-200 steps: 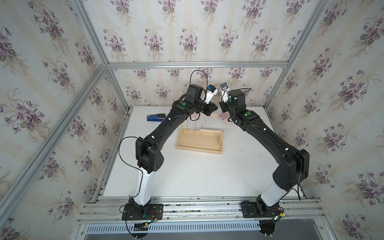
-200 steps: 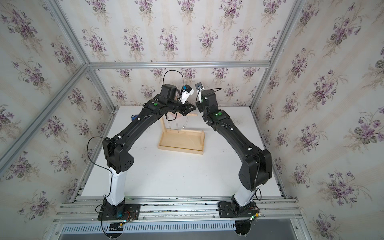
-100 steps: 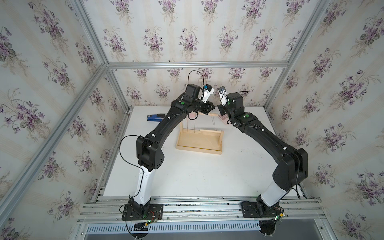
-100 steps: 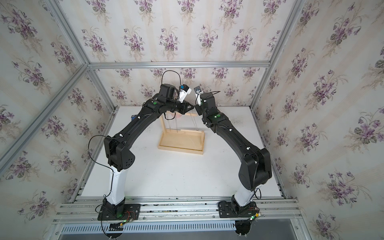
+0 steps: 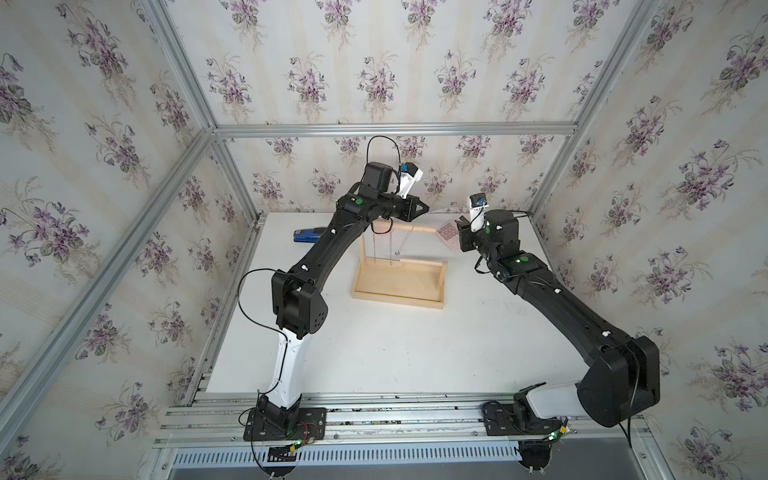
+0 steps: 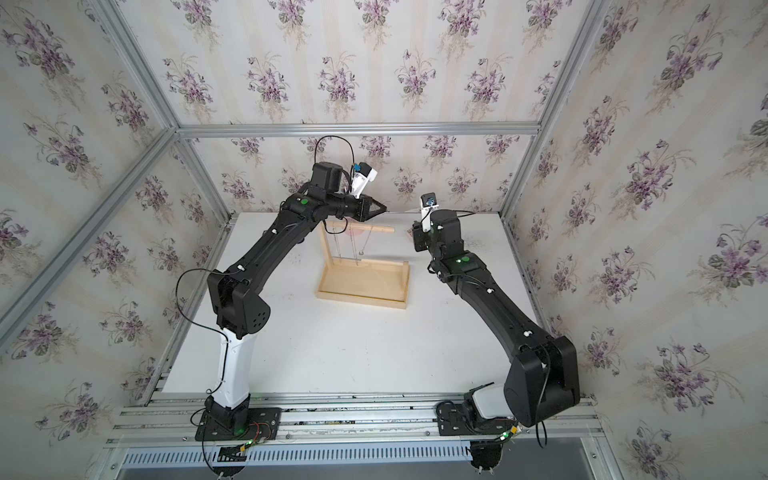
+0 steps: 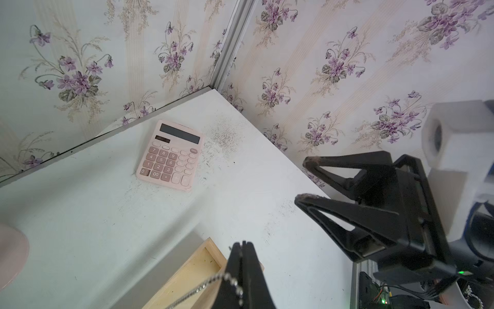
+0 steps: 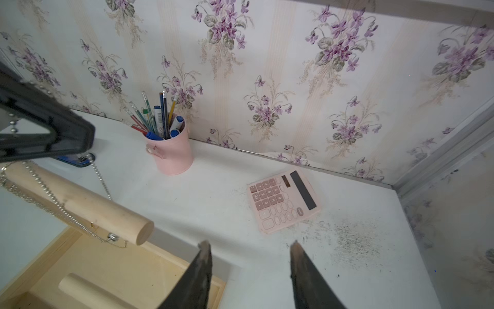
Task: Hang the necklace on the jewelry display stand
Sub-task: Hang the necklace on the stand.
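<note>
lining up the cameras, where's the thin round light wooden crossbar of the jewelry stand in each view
Top view: the thin round wooden crossbar, above the far edge of the light wooden tray base.
Top view: the same spot.
Left wrist: its end at the bottom, behind the gripper fingers.
Right wrist: close up, the silver ball-chain necklace draped over it.
Shared landmark: that tray base, in all four.

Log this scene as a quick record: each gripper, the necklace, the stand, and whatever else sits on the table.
left gripper: shut on the necklace
right gripper: open, holding nothing
necklace: draped over the crossbar, strands hanging below it
jewelry display stand: upright, mid-table
other items: pink calculator, pink pen cup, blue stapler
</note>
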`<state>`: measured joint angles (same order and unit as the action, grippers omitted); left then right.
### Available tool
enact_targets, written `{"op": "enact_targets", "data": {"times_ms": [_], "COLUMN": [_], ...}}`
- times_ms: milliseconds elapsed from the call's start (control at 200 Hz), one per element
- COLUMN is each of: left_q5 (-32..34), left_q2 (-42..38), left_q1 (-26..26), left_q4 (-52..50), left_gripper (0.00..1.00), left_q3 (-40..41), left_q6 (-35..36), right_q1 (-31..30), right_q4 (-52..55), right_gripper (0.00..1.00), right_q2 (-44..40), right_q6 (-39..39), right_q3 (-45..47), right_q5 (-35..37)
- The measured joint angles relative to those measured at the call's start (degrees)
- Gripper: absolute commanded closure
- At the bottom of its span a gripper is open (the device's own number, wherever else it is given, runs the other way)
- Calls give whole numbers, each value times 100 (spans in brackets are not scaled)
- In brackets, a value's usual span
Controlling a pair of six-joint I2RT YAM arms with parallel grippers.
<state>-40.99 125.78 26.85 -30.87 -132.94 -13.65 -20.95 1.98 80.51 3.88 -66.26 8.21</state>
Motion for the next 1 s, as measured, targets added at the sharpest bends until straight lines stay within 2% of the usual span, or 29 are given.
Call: {"op": "enact_targets", "data": {"times_ms": [225,385,729,799,959,999], "left_q5": [-37,-28,151,219,293,365], "left_q2": [37,-98,-282,-313,-339,-354], "left_q1": [-90,-103,-111,-109,-98,-94], "left_q4": [-181,-232,-319,-337,-358,-369], "left_gripper": [95,95,92,87,64,62], "left_q3": [46,437,796,835,866,866], "left_q6": [22,31,177,219,286,315], "right_q1": [2,2,2,2,2,2], "right_q4": [-219,-267,-385,-385,-382,-385], "right_gripper": [50,50,50,50,50,50], "right_q2": [-155,-321,-358,-356,-354,-354], "right_q6": [-378,-527,-586,-608,-649,-649], "right_q3": [452,651,826,870,905,905], "right_q5": [-374,-575,-804,-850,-892,-894]}}
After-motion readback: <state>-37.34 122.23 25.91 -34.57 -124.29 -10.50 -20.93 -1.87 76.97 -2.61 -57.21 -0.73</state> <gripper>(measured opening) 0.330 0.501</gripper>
